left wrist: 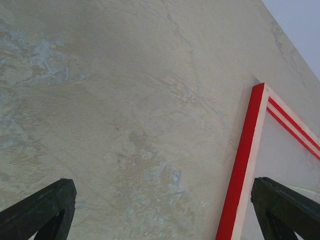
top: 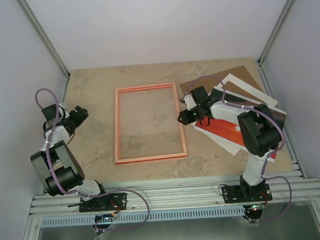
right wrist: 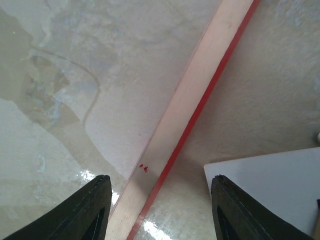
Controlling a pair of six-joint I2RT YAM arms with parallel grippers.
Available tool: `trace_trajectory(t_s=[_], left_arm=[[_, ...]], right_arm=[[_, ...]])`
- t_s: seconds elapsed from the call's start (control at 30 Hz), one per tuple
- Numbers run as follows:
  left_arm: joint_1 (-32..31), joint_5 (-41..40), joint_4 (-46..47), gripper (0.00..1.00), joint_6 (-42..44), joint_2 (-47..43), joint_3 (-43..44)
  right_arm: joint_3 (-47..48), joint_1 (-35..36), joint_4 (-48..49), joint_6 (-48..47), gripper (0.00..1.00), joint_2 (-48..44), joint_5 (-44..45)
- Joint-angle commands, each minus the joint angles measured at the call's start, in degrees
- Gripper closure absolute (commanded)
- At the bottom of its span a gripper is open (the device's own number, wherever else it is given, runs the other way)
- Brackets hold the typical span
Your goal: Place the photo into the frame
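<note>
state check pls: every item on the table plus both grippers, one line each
frame: flat on the table, pale side up, no photo in it
photo: picture side up on the right-hand stack, outside the frame, partly hidden
brown board: flat, bottom of that stack
white sheet: flat, overlapping the board
left gripper: jaws open, empty
right gripper: jaws open, empty, above the frame's right rail

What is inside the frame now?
Only bare table shows inside the frame, seemingly through a clear pane. The photo lies outside, to its right, partly hidden by the right arm.
</note>
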Motion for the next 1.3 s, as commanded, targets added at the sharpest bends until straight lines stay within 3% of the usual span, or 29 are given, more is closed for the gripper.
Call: trace_trajectory(t_s=[0.0,0.6,0.87,1.27], left_arm=[[-0.43,-0.98,-0.29,0.02,0.95,-0.4,0.78],[-1.79,-3.85,-1.09,0.02,2.1,-1.1,0.73],[-2.57,-4.98,-1.41,0.02,2.49,-1.02,0.92],[-5.24,-3.32,-2.58,0.02,6.82,-1.3,1.86]], right_arm=[[-1.51,1.23,1.44,-2.0,0.45,1.54,5.67],[-4.22,6.17,5.12,-5.41,0.39,7.55,19.88],[-4.64,7.13,4.56,-4.8,0.36,7.43,22.09],[-0.03,5.33,1.4,-4.75,0.35,-1.7,2.56]])
